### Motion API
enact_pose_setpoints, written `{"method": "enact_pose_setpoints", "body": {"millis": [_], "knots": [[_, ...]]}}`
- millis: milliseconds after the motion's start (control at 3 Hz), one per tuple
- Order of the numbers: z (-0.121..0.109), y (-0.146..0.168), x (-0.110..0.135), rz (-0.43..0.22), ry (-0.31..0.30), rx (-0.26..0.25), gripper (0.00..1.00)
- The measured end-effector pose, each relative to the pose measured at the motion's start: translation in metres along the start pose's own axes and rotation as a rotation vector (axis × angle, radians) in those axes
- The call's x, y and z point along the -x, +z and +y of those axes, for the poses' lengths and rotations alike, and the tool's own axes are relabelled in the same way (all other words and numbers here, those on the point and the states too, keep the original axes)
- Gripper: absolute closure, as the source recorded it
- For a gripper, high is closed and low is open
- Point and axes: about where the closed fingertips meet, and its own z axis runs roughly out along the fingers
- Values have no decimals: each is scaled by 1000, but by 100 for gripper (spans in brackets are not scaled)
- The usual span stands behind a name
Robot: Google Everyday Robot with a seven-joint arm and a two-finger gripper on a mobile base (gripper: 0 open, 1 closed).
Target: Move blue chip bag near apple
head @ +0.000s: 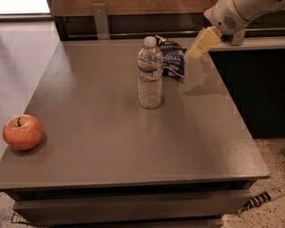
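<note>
Hand [196, 48] hangs above the far right part of the bench [109, 146], at the end of a pale arm [242, 6] that reaches in from beyond the right edge. It tilts down and to the left, and its tip is just beside the right border of the blue chip bag [174, 56]. It is clear of the foil, but how far open it is cannot be told. Nothing appears to be held in it.

From the hand, the bag lies immediately to the left and a little lower, against the far edge of the bench, right of that edge's middle. Its long axis seems to run from the far edge toward the near edge, with the white lettering facing up. My judgement is that the coming move is a short drop onto the bag's right side.

A clear water bottle [150, 75] stands upright just left of the bag and nearer the bench's middle, covering the bag's left border from this view.

The apple [23, 132] sits well apart, at the left edge close to the near left corner, so the bag would have to cross the bench diagonally past the bottle.
</note>
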Motion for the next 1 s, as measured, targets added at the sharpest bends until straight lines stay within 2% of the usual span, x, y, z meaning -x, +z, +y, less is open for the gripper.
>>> {"method": "enact_pose_setpoints", "body": {"millis": [333,667,1000], "knots": [[-13,24,-1,-14,16,19,0],[-42,67,-8,-78,72,22,0],[-55,88,-14,-113,104,15,0]]}}
